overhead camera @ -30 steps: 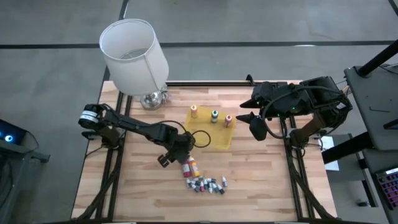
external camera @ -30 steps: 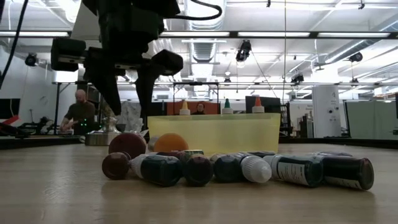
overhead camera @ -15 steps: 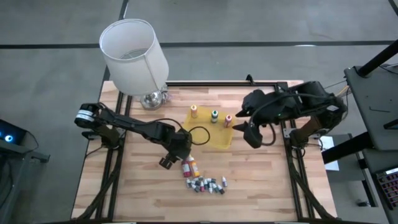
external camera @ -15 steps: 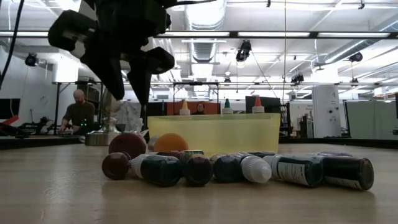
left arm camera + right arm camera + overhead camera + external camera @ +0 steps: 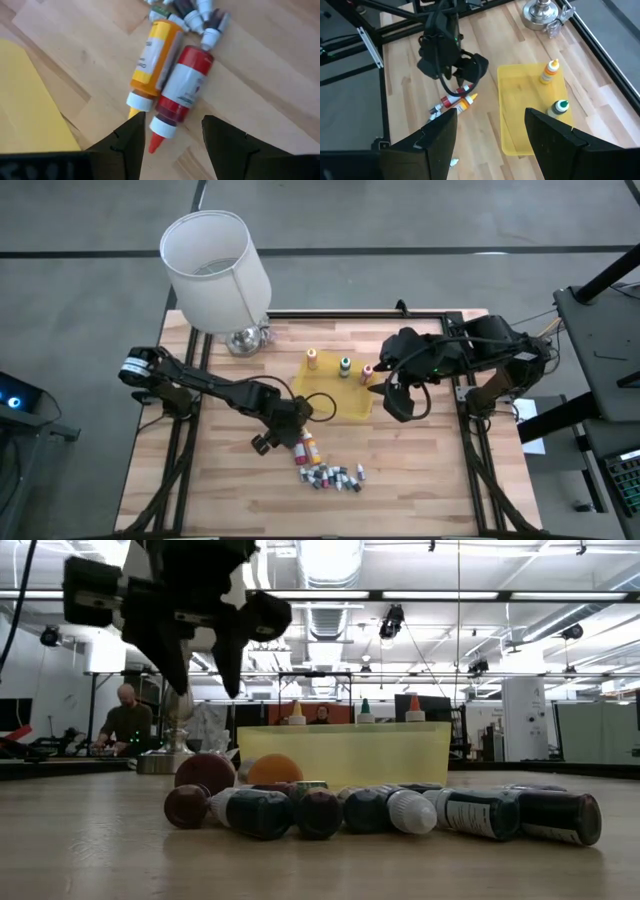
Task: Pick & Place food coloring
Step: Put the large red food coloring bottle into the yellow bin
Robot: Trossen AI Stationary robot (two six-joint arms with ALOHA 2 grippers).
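A red squeeze bottle (image 5: pixel 182 87) and an orange one (image 5: pixel 155 55) of food coloring lie side by side on the wooden table, next to a row of tiny vials (image 5: pixel 335 476). My left gripper (image 5: pixel 172 125) hangs open above the two bottles' pointed tips, clear of them; in the low view it (image 5: pixel 205 675) stands well above the table. Three more bottles, orange (image 5: pixel 312 359), green (image 5: pixel 345 366) and red (image 5: pixel 367 373), stand upright in the yellow tray (image 5: pixel 335 402). My right gripper (image 5: pixel 387 395) is open, high over the tray's right edge, holding nothing.
A white lampshade (image 5: pixel 215 270) on a shiny metal foot (image 5: pixel 245 338) stands at the table's far left corner. Black frame rails run along the table's edges. In the low view a person (image 5: pixel 125 720) sits far behind the table. Bare wood lies left of and in front of the bottles.
My right gripper has come down and toward the table's left edge, from beside the tray to above its right edge, still open. My left gripper has tipped a little above the lying bottles and stays open. No bottle has moved.
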